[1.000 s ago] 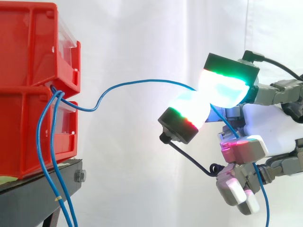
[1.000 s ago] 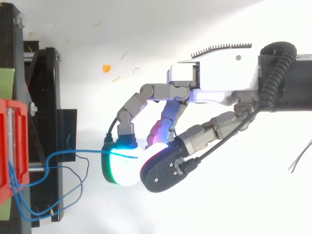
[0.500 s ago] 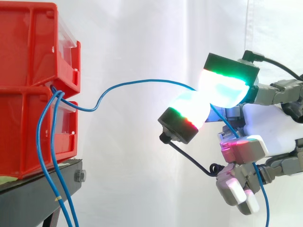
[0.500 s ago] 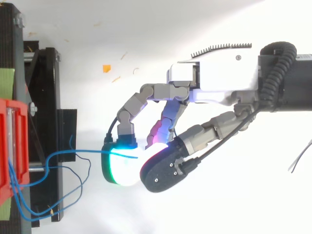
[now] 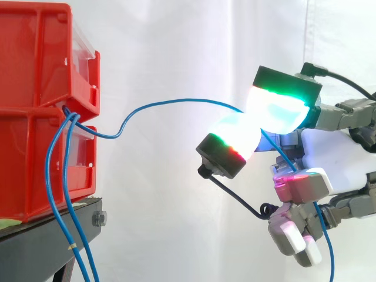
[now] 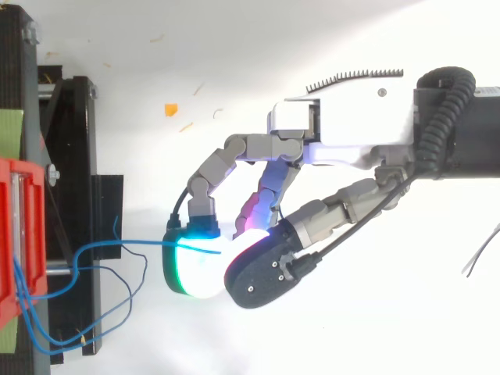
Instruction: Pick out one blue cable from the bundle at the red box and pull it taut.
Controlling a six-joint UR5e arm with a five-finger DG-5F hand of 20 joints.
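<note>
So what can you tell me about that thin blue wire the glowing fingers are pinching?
The thin blue cable, smooth and plastic-coated by its look, leaves the gap between the stacked red plastic bins, dips, then arches across to the robot's hand. Glowing fingertips pinch it; past them it hangs down. It is slack, not taut. Other blue cables droop from the same gap.

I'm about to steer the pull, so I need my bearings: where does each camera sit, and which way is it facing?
Side view: beside the work at bin height, looking level across; red bins on the left, the hand on the right, pinching the blue cable between glowing pads.
Top view: overhead, looking down; the hand and arm enter from the right, bins at the left edge.
Shared: the bins, the slack cable and the hand.
</note>
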